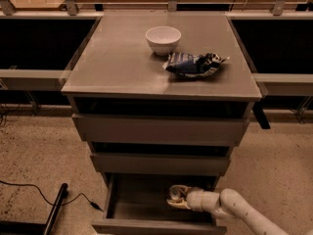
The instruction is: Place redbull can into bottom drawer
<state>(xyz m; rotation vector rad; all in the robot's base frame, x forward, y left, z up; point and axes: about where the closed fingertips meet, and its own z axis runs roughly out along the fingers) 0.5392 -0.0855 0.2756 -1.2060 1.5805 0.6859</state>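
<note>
The bottom drawer (146,225) of the grey cabinet is pulled open, below the two upper drawers. My gripper (176,196) reaches in from the lower right on its white arm (230,209) and sits inside the drawer, right of its middle. It is shut on the redbull can (172,195), of which only a small pale end shows between the fingers. The rest of the can is hidden by the gripper and the drawer's shadow.
A white bowl (163,38) and a blue-and-white snack bag (193,64) lie on the cabinet top (112,58). A black cable and a dark pole (56,210) lie on the floor at the left. Rails run behind the cabinet.
</note>
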